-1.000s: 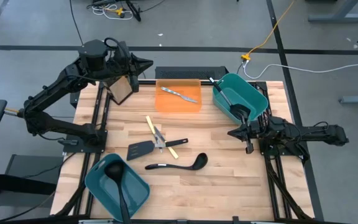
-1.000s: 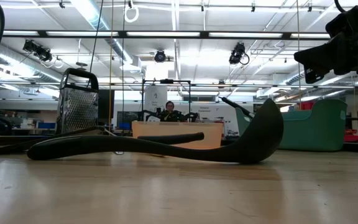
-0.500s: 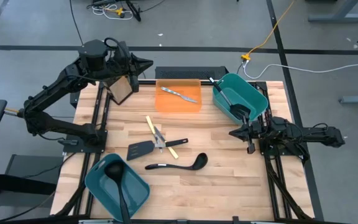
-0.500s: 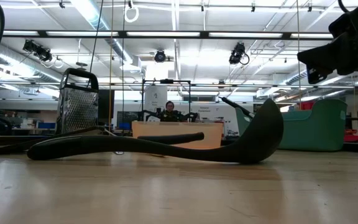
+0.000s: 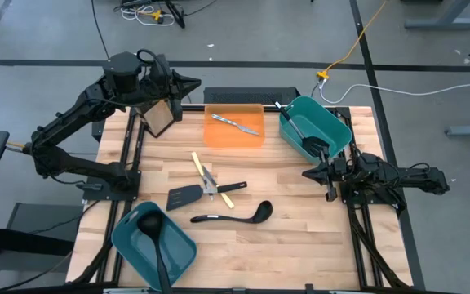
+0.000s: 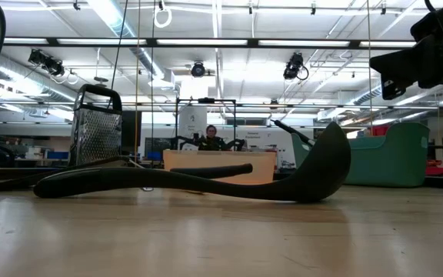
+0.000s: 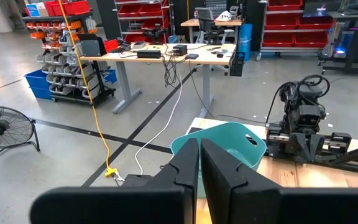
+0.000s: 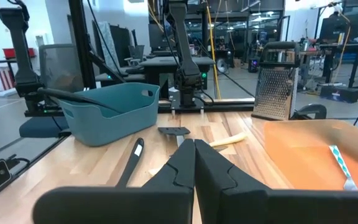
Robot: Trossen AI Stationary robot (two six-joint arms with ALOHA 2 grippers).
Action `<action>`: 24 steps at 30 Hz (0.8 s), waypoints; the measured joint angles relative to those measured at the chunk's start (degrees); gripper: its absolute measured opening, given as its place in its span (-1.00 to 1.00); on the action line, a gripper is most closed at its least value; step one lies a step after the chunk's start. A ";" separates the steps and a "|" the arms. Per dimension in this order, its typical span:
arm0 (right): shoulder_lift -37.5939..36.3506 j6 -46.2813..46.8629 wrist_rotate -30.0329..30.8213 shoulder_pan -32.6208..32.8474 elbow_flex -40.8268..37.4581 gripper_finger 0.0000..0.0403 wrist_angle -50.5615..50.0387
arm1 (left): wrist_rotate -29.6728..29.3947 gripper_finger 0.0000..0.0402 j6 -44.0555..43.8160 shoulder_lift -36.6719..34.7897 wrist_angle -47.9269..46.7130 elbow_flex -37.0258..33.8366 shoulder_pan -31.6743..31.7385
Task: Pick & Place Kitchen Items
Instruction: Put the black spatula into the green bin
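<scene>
High view: we logged a black ladle (image 5: 233, 216), slotted spatula (image 5: 184, 196) and yellow-handled pieces (image 5: 210, 181) mid-tabletop; cutlery (image 5: 237, 124) on the orange tray (image 5: 219, 135) at the far edge.

Low view: ladle (image 6: 198, 181) lay flat.

Wrist views: left gripper (image 7: 200, 163) and right gripper (image 8: 194, 158) had jaws shut, empty.

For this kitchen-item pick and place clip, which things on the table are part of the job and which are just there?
Job items: loose black ladle; black slotted spatula; yellow-handled pieces; silver cutlery on the orange tray; ladle in the near teal bin; utensil in the far teal bin.

Bystanders: metal grater.
</scene>
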 joint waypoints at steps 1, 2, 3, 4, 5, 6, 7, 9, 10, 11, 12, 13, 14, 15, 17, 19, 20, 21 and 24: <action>0.00 0.01 0.00 0.01 0.00 -0.97 -0.03 | 0.00 -0.89 -0.01 0.00 -0.01 0.00 -0.01; 0.00 0.11 0.00 0.00 0.00 -0.97 -0.03 | -0.01 -0.89 -0.01 0.00 -0.01 0.00 -0.02; 0.00 0.20 0.00 0.01 0.00 -0.97 -0.03 | 0.00 -0.89 -0.02 0.00 -0.02 0.00 -0.02; 0.00 0.20 0.00 -0.01 0.00 -0.97 -0.02 | 0.00 -0.89 0.00 0.00 -0.02 0.00 -0.02; 0.00 0.20 0.00 -0.02 0.00 -0.97 -0.03 | -0.01 -0.89 -0.01 0.00 -0.02 0.00 0.00; 0.00 0.20 0.00 0.00 0.00 -0.97 -0.03 | 0.00 -0.89 0.01 0.00 -0.02 0.00 -0.01; 0.00 0.20 0.00 0.01 0.00 -0.97 -0.03 | 0.00 -0.89 0.01 0.00 -0.02 0.00 -0.01; 0.00 0.20 0.00 -0.01 0.00 -0.97 -0.01 | 0.00 -0.89 0.00 0.00 -0.02 0.00 0.00; 0.00 0.20 0.00 0.00 0.00 -0.97 -0.03 | 0.00 -0.89 0.01 0.00 -0.02 0.00 -0.01; 0.00 0.20 0.00 0.01 0.00 -0.97 -0.03 | 0.00 -0.89 0.01 0.00 -0.02 0.00 0.00; 0.00 0.20 0.00 0.00 0.00 -0.97 -0.03 | 0.00 -0.89 0.01 0.00 0.00 0.00 -0.02; 0.00 0.20 0.00 0.00 0.00 -0.97 -0.01 | 0.00 -0.89 0.00 0.00 -0.02 0.00 0.00; 0.00 0.20 0.00 0.00 0.00 -0.96 -0.01 | -0.01 -0.89 -0.01 0.00 -0.01 0.00 -0.01; 0.00 0.20 0.00 0.01 0.00 -0.95 -0.01 | 0.00 -0.89 0.00 0.00 -0.02 0.00 -0.01; 0.00 0.20 0.00 -0.01 0.00 -0.93 -0.01 | -0.01 -0.89 0.00 0.00 -0.02 0.00 -0.01; 0.00 0.18 0.00 0.01 0.00 -0.90 -0.01 | 0.00 -0.89 0.00 0.00 -0.02 0.00 0.00; 0.00 0.18 0.01 0.01 0.00 -0.89 -0.01 | 0.00 -0.89 0.00 0.00 -0.02 0.00 -0.01; 0.02 0.20 0.00 0.01 0.00 -0.88 -0.01 | 0.00 -0.89 0.01 0.00 -0.02 0.00 -0.02; 0.02 0.19 0.00 -0.01 0.00 -0.87 -0.01 | 0.00 -0.89 0.01 0.00 -0.02 0.00 -0.02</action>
